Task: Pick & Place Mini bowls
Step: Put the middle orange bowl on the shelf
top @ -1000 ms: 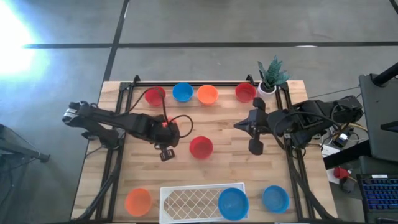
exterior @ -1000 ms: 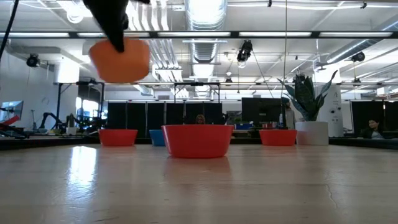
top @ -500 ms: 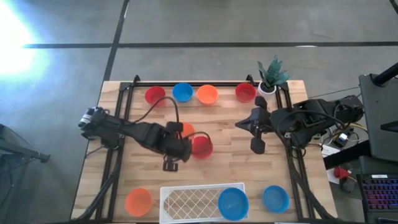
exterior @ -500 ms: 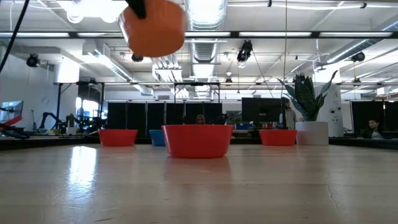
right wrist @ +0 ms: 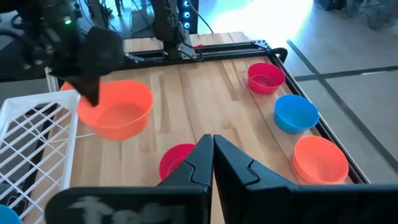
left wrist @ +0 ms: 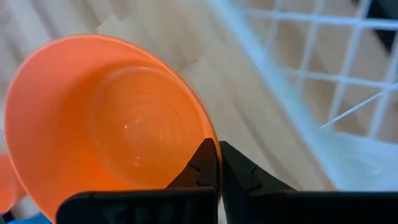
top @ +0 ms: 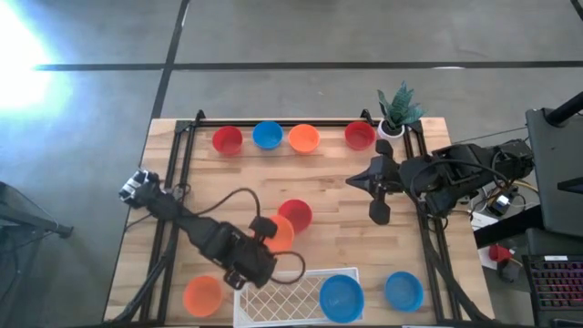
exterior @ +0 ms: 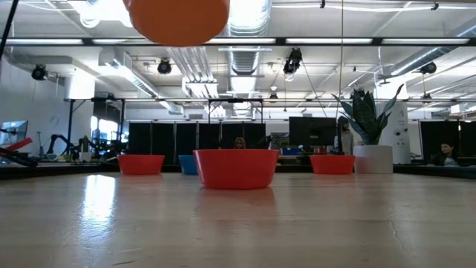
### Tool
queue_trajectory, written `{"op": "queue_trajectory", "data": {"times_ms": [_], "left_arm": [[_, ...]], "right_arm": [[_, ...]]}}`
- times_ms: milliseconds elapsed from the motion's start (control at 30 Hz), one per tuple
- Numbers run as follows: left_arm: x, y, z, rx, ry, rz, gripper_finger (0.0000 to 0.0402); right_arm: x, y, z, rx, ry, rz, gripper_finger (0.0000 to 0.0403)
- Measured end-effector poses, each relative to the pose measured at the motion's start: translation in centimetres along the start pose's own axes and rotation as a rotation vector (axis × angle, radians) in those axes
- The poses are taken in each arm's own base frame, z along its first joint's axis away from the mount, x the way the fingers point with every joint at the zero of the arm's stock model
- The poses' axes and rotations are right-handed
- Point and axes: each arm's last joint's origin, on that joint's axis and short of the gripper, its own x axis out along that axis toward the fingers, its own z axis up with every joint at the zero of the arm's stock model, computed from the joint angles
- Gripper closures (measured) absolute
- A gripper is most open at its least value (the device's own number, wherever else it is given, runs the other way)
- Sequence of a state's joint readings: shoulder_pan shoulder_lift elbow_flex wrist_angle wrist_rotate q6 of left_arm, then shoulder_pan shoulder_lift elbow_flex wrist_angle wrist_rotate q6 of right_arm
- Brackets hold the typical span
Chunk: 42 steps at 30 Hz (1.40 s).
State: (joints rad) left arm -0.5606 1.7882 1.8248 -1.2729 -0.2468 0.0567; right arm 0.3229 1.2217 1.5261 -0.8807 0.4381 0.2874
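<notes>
Mini bowls are lying scattered over the wooden table [top: 328, 196], and one orange bowl [top: 278, 234] is hanging in the air in the lower-middle of the high view, pinched at its rim by the left gripper [top: 258, 239]. The left wrist view is showing the two dark fingers [left wrist: 205, 165] pressed together on the bowl's edge, with the white lattice tray [left wrist: 323, 93] filling the upper right of that frame. In the low view the bowl is floating at the top left, well above the tabletop.

Just beside the held bowl, up and to its right in the high view, a red bowl [top: 295, 215] is sitting on the wood; in the low view it is standing at centre. Along the far edge, near the top of the high view, a row is running left to right: a second red bowl [top: 227, 139], a blue bowl [top: 267, 135], another orange bowl [top: 303, 138] and a third red bowl [top: 359, 135], the last one near the potted plant [top: 394, 111]. At the bottom, a third orange bowl [top: 202, 295] is resting left of the tray, a second blue bowl [top: 342, 297] is sitting at the tray's right end, and a third blue bowl [top: 404, 290] is lying apart to the right.

The right gripper [top: 378, 212] is hovering at the right of the table with its fingers closed on nothing.
</notes>
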Motion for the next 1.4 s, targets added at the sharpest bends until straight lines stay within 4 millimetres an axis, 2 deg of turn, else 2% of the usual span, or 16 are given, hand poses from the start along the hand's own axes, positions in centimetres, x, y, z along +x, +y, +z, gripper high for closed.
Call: {"op": "queue_trajectory", "data": {"times_ms": [333,867,1233,1400], "left_arm": [[-0.7,-1.7,2.3,0.067,-0.091,-0.079,0.0401],[0.5,-2.7,4.7,0.169,-0.113,-0.141,0.0401],[-0.1,-4.2,6.6,0.173,-0.193,-0.151,0.0402],[0.9,-5.1,7.2,0.197,-0.187,-0.155,0.0402]], "right_arm": [[-0.1,0.0,0.0,0.001,-0.002,-0.001,0.0394],[-0.1,-0.1,0.0,-0.001,-0.003,0.0,0.0394],[-0.1,-0.1,0.0,-0.001,-0.004,-0.002,0.0394],[-0.2,-0.1,0.0,-0.001,-0.006,-0.004,0.0394]]}}
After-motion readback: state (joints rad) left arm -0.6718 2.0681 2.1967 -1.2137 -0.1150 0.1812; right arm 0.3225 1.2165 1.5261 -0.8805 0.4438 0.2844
